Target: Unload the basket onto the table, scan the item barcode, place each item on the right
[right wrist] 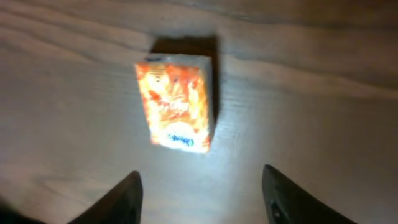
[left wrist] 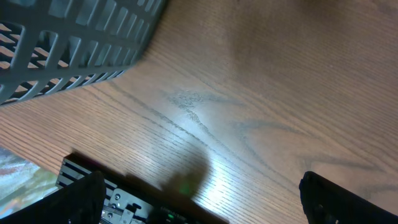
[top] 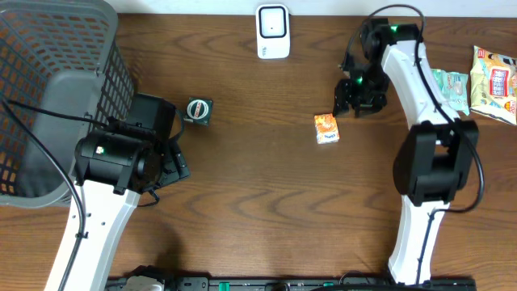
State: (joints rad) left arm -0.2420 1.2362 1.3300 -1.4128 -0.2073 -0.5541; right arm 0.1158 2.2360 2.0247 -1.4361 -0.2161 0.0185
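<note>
Carton (right wrist: 177, 102) flat on tabletop (right wrist: 323, 93), frame centre; we see right hand (right wrist: 202, 186) open above it, left hand (left wrist: 202, 186) open.

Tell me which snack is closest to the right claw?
The orange box, just beside the right gripper; the green bag and yellow bag lie farther off.

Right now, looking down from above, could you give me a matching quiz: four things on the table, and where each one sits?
Things:
1 basket
2 scanner
3 orange box
4 snack bags

Places, as the overhead view shows them:
A far right edge
B near the middle
C far left
D top centre

Pairs: 1-C, 2-D, 3-B, 4-A
</note>
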